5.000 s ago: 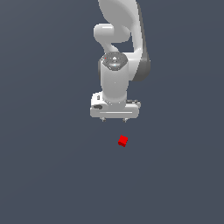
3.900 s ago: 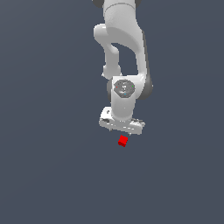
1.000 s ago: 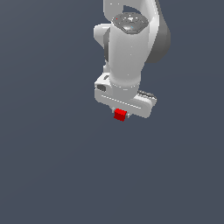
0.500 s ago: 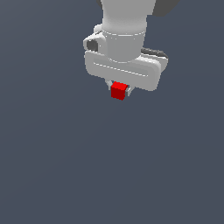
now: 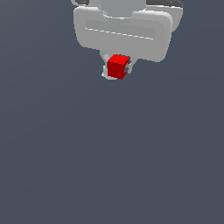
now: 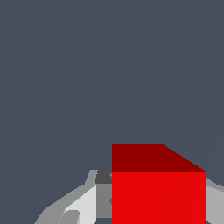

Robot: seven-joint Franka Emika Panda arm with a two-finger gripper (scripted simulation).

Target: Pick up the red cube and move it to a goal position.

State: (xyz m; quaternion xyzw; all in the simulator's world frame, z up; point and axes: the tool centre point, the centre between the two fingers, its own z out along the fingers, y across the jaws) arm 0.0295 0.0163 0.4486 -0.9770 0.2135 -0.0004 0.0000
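The red cube (image 5: 117, 66) hangs under the wide white hand at the top of the exterior view, pinched between the two short fingers of my gripper (image 5: 117, 69), which is shut on it. The cube is off the grey floor, well above it. In the wrist view the red cube (image 6: 158, 192) fills the lower right, with a grey and white finger (image 6: 85, 202) against its side. No goal marker shows in either view.
A plain dark grey floor (image 5: 109, 166) spreads under the gripper in every direction. The upper part of the arm is cut off by the exterior view's top edge.
The gripper came down over the cube, shut on it and has since lifted it. Hand and cube now look much larger and sit higher in the exterior view.
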